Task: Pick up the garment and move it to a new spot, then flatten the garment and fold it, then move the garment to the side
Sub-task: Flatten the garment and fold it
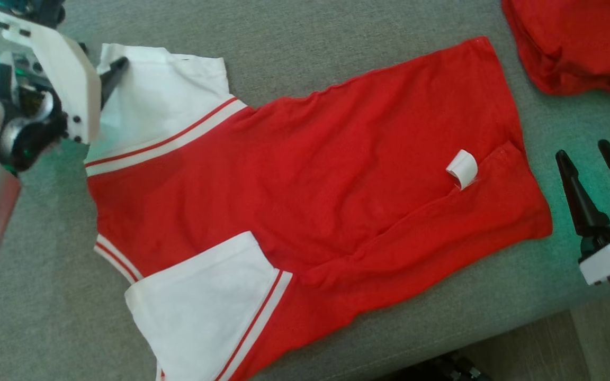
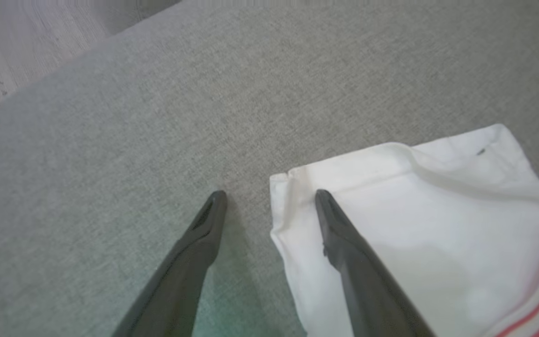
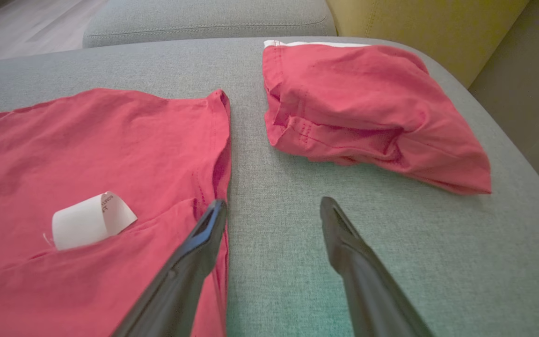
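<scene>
The garment [image 1: 305,174], a red shirt with white sleeves and red-striped white trim, lies spread across the middle of the grey cushion [image 1: 337,32], its hem end toward the cushion's right side and its lower part close to the near edge. A white label [image 1: 462,168] curls up from a fold near the hem. The left tool [image 2: 269,194] is at the shirt's far white sleeve [image 2: 414,224], released, its fingers well spread: one finger lies over the sleeve's outer corner and the other over bare cushion just beside it; whether either presses down I cannot tell. The right tool [image 3: 272,202] is at the hem end, also released and grasping nothing, with one finger over the hem edge of the shirt and the other over bare grey fabric. A second red garment [image 1: 580,42], loosely folded, lies apart from the shirt toward the cushion's far right corner
</scene>
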